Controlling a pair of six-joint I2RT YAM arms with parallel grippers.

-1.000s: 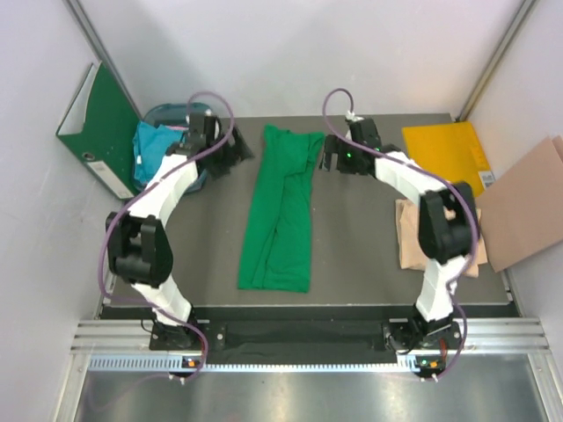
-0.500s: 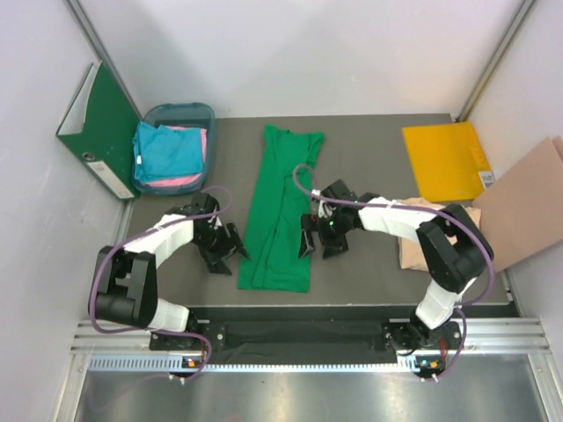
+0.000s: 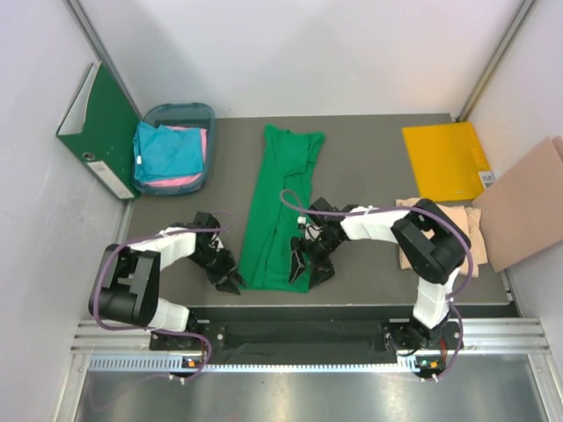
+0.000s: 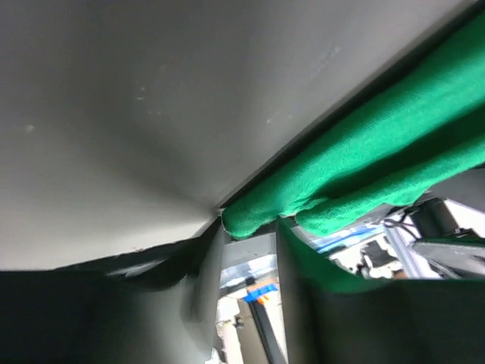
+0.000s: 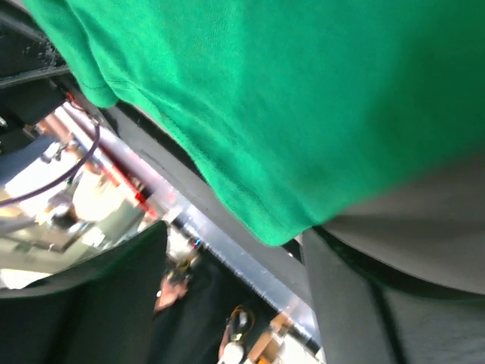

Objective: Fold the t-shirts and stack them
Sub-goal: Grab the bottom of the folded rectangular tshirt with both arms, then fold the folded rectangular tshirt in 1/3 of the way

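A bright green t-shirt (image 3: 283, 207) lies folded into a long strip down the middle of the table. My left gripper (image 3: 230, 280) is low at its near left corner. In the left wrist view that corner (image 4: 250, 216) sits right at the fingertips, and a narrow gap still shows between the fingers. My right gripper (image 3: 303, 268) is at the near right corner. Its fingers stand wide apart, with the hem (image 5: 280, 227) just above them. A beige-peach t-shirt (image 3: 464, 230) lies at the right, partly hidden by the right arm. Teal-blue (image 3: 167, 149) and pink (image 3: 195, 180) t-shirts lie in a basket.
The grey basket (image 3: 208, 114) stands at the far left beside an upright green ring binder (image 3: 95, 127). A yellow folder (image 3: 444, 158) and a brown cardboard sheet (image 3: 528, 207) lie at the right. The table's near edge (image 3: 352, 305) runs just below both grippers.
Both arms have swung from the shirt's far end down to its near corners. Both pairs of jaws have narrowed, the left much more than the right.
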